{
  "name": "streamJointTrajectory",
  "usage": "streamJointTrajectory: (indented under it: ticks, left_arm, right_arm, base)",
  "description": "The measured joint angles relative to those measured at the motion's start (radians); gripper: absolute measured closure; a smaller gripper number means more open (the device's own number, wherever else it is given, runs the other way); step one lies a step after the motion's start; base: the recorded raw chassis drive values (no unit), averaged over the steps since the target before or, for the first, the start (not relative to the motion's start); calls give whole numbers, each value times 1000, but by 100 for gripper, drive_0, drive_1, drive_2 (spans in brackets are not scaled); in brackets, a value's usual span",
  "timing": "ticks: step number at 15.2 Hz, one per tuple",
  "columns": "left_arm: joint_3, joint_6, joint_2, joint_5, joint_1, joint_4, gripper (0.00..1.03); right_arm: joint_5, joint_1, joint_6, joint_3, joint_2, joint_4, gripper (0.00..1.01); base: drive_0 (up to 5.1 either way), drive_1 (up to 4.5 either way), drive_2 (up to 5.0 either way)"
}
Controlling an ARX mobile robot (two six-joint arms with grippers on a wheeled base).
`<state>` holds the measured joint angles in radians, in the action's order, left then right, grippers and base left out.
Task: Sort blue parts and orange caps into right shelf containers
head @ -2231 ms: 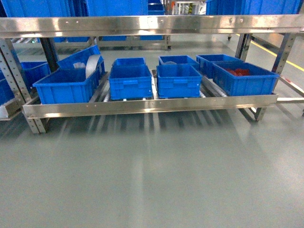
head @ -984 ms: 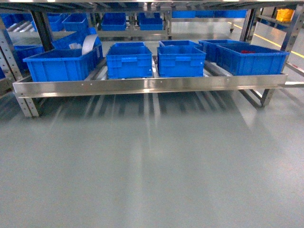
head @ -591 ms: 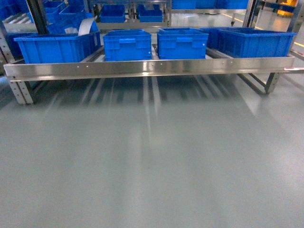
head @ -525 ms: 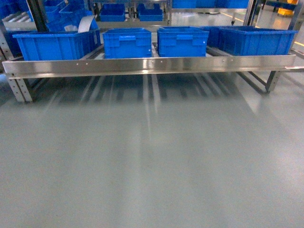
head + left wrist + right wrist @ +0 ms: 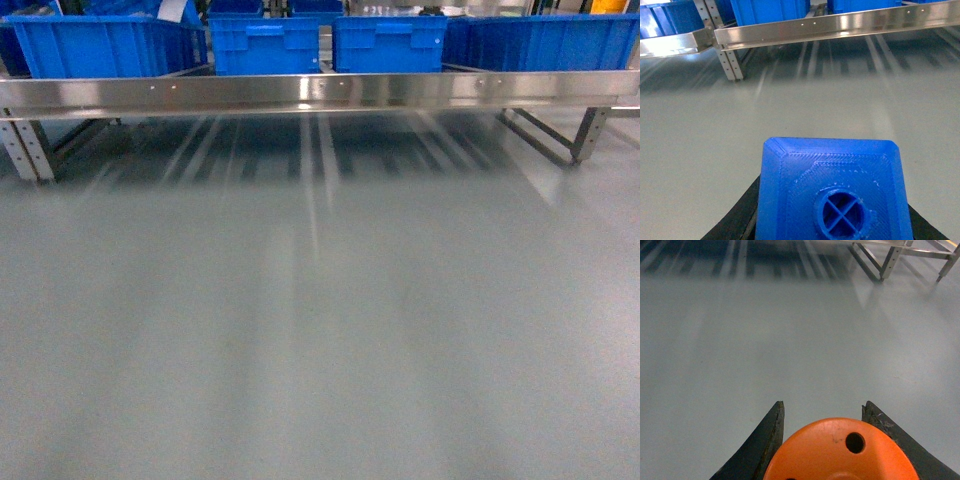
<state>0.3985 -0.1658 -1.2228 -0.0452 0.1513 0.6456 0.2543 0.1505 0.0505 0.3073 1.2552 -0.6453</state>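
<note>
Blue part (image 5: 832, 192) is gripped in left gripper (image 5: 832, 220), hole in top face seen. Orange cap (image 5: 840, 450) is gripped between dark fingers (image 5: 765, 440) of right gripper (image 5: 832, 440). Grey floor (image 5: 320, 330) is spread ahead. Farther off, steel shelf rail (image 5: 320, 90) is seen, blue crates (image 5: 270, 45) lined up behind it.

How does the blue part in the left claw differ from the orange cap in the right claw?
The blue part is a squarish block with bevelled corners; the orange cap is round. The blue part's top has one central round hole with a cross inside; the orange cap's flat top shows a small plain hole off centre. The blue part's face is ridged, the orange cap's smooth. Both sit between dark claw fingers, top toward the camera, above bare grey floor.
</note>
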Motion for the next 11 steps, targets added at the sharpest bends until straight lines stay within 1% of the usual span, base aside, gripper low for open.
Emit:
streamJointTrajectory:
  ticks: [11]
  left_arm:
    - [0, 0, 3, 0, 0, 4, 59]
  right_arm:
    - [0, 0, 0, 0, -1, -2, 60]
  base:
    - [0, 0, 0]
